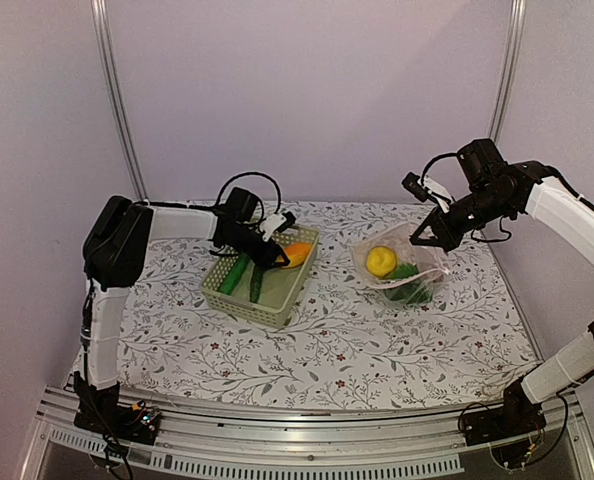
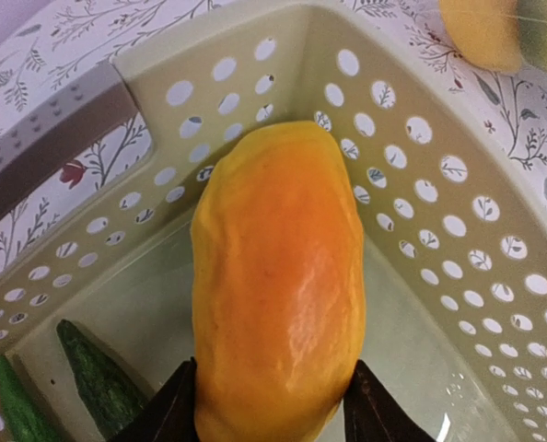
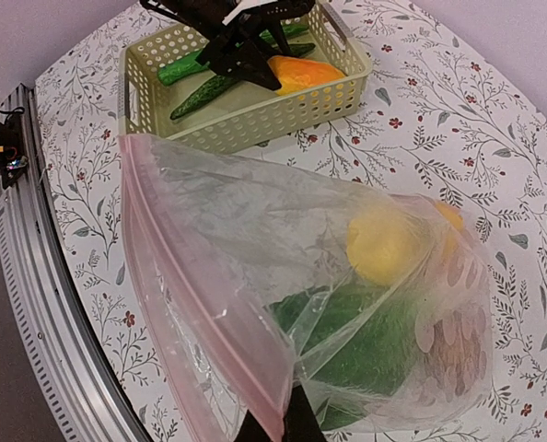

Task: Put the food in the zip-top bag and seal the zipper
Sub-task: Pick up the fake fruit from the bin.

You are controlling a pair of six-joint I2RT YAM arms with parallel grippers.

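My left gripper [image 1: 277, 250] is inside the pale green basket [image 1: 232, 297], shut on an orange mango [image 2: 278, 285] that also shows in the top view [image 1: 297, 253]. Two green cucumbers [image 1: 245, 278] lie in the basket; both show in the left wrist view [image 2: 98, 382]. My right gripper [image 1: 424, 238] is shut on the pinkish zipper [image 3: 209, 313] of the zip-top bag [image 3: 329, 276], holding its mouth up. In the bag are a yellow lemon [image 3: 389, 244], a leafy green piece [image 3: 366, 345] and a brown piece [image 3: 453, 345]. The bag sits right of the basket [image 1: 402, 265].
The floral tablecloth [image 1: 357, 350] covers the table. A metal rail [image 1: 307, 435] runs along the near edge. Pale walls and upright frame posts [image 1: 117, 100] close in the back and sides.
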